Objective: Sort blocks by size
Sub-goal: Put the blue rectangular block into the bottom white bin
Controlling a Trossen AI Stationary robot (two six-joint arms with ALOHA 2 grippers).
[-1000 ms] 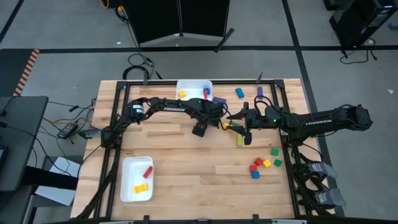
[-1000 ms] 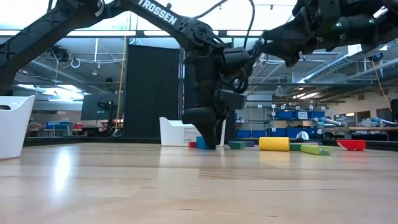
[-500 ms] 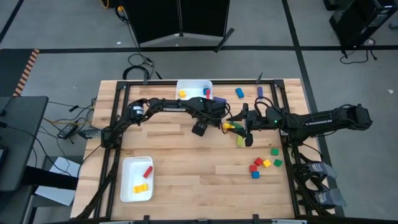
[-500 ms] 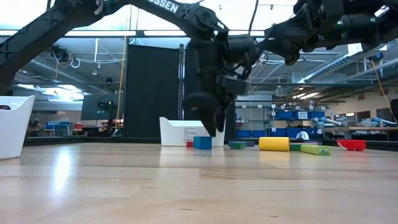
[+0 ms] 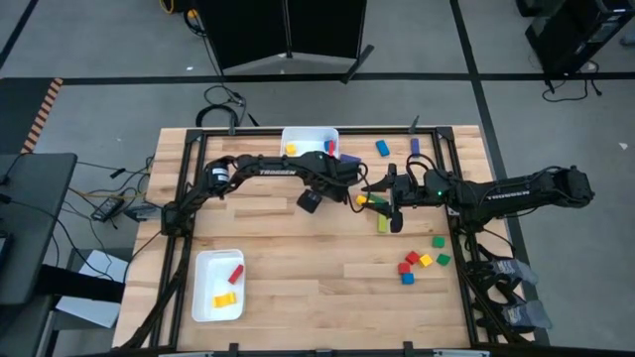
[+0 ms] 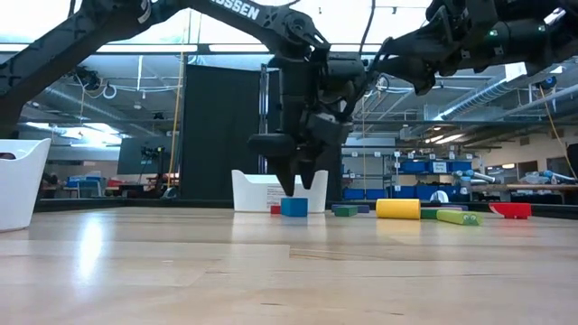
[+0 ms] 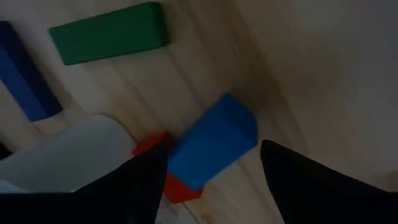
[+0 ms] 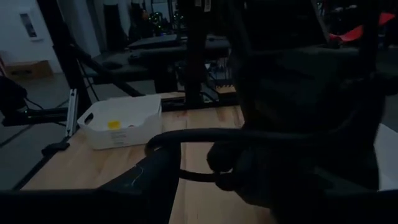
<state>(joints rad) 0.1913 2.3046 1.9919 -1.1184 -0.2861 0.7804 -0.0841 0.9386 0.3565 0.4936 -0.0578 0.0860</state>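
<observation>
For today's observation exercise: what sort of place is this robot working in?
Probably a robotics lab or workshop hall: exposed ceiling ducts, shelves of blue storage bins behind the table, and cables trailing over a grey floor.

- The left arm reaches from the left side of the high view to the middle, a little above the centre.
- The left gripper (image 6: 297, 185) points down in the middle of the low view, fingers apart, holding nothing, tips above the table.
- The right arm comes in from the right edge, and the right gripper (image 5: 369, 192) is just right of centre, fingers apart.
</observation>
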